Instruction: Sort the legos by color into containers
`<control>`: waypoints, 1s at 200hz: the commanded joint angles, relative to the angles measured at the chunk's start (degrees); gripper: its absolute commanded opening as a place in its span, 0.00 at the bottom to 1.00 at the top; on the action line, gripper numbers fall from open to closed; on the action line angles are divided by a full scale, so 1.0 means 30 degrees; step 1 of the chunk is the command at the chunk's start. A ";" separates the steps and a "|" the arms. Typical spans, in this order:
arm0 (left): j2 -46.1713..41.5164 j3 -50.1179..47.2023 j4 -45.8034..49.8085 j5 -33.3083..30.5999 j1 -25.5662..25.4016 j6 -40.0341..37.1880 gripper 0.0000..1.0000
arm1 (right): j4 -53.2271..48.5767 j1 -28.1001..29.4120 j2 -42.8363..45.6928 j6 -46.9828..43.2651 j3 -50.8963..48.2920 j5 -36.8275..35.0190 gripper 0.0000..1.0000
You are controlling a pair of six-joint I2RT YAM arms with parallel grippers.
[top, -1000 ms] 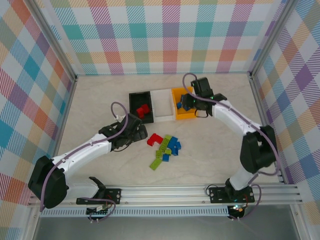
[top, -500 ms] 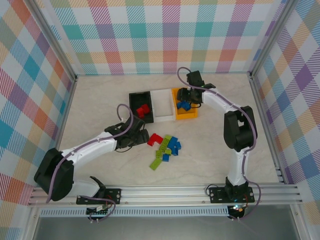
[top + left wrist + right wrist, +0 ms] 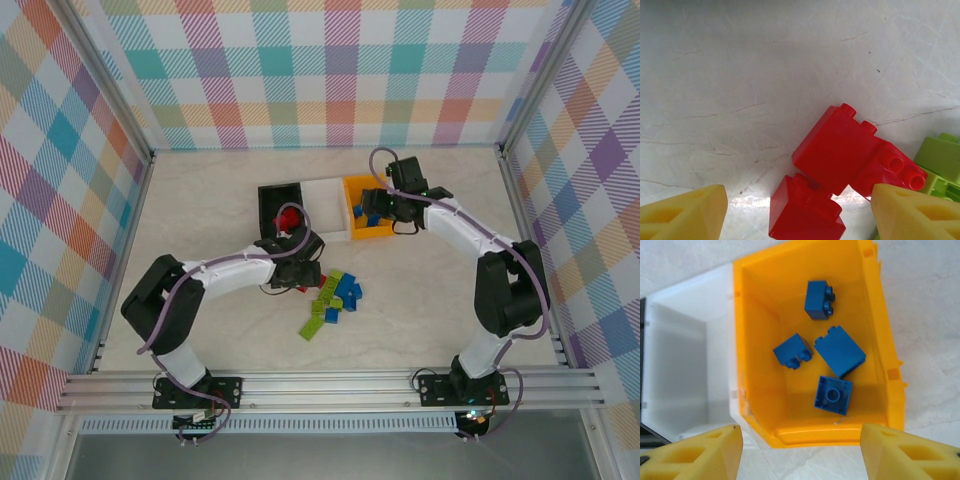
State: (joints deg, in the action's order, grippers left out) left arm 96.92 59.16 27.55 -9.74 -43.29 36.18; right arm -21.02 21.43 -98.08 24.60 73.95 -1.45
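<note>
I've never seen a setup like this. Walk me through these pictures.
Two robot arms are bolted to a table. The overhead picture looks down from behind them; the other two come from wrist cameras, with yellow fingers showing at the bottom. The left end effector is open over red bricks, gripping nothing yet. The right end effector, open and holding nothing, hovers above an orange bin containing four blue bricks, beside a white bin. A black bin and a pile of green and blue bricks also sit there.

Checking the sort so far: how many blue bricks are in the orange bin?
4 in the orange bin: one blue brick at the top, two in the middle, one lowest.
</note>
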 commanded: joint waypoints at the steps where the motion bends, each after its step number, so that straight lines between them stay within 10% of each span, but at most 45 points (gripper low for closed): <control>1: 0.0501 0.0408 0.1154 -0.1002 -0.0428 -0.0858 0.75 | 0.0683 0.0006 0.0283 0.0175 -0.0216 0.0118 0.64; 126: 0.0810 0.0588 0.1377 -0.0907 -0.0511 -0.1633 0.37 | 0.0412 0.0005 0.0329 0.0274 -0.0129 -0.0247 0.63; 200: -0.2423 0.1874 0.3599 -0.2852 -0.0140 -0.1328 0.33 | 0.0267 0.0006 0.0730 0.0325 -0.0025 -0.0251 0.63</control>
State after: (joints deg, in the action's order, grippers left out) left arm 94.45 60.93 33.76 -14.13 -44.16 31.90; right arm -20.18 21.43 -98.06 25.02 73.17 -1.93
